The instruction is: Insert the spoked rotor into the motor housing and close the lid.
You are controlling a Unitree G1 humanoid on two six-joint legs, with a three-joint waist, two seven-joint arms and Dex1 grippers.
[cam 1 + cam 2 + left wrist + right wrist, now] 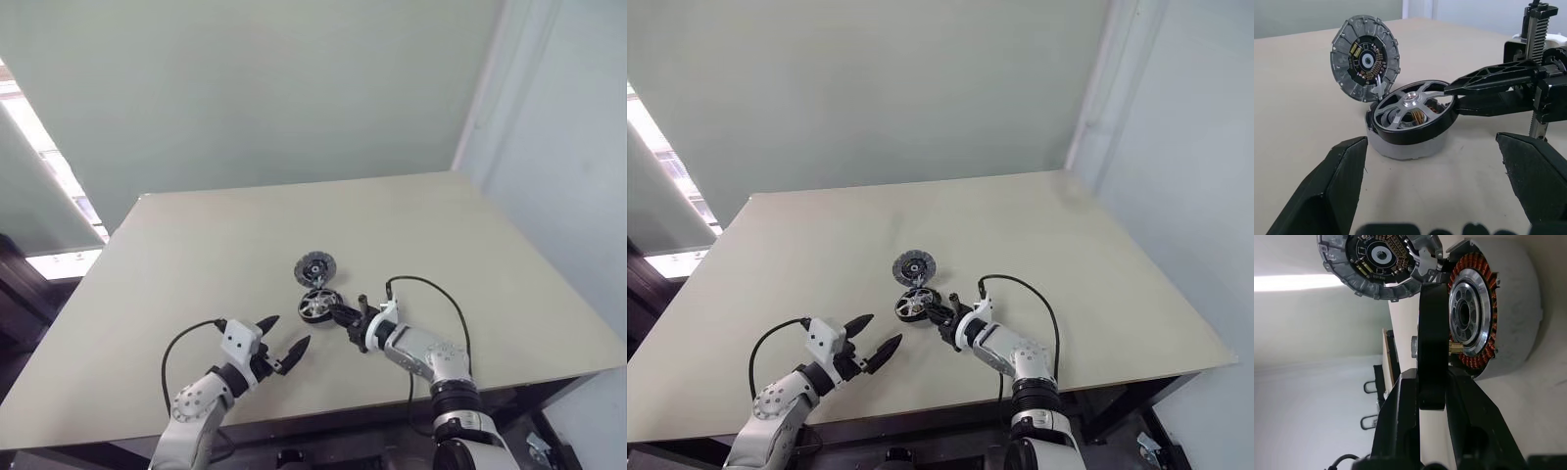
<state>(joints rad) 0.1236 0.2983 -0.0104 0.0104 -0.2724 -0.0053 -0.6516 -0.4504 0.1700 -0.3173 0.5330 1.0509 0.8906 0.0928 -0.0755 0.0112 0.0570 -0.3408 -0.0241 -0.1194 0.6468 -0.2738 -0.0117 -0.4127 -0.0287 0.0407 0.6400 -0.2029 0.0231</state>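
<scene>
In the left eye view, at lower centre of the table [196,245], our right gripper [345,315] holds the rotor [317,305] by its rim, jaws narrow; the ribbed grey lid [315,266] stands just above it. Our left gripper [284,345], jaws wide and empty, waits lower left.

In the left wrist view, the shiny spoked rotor lies tilted over the pale round housing [1405,147].

In the right wrist view, the rotor's dark rim sits edge-on beside the copper windings, not yet seated.

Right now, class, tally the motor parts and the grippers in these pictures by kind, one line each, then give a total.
Spoked rotor: 1
Motor housing: 1
Lid: 1
Grippers: 2, the left gripper and the right gripper
Total: 5
</scene>
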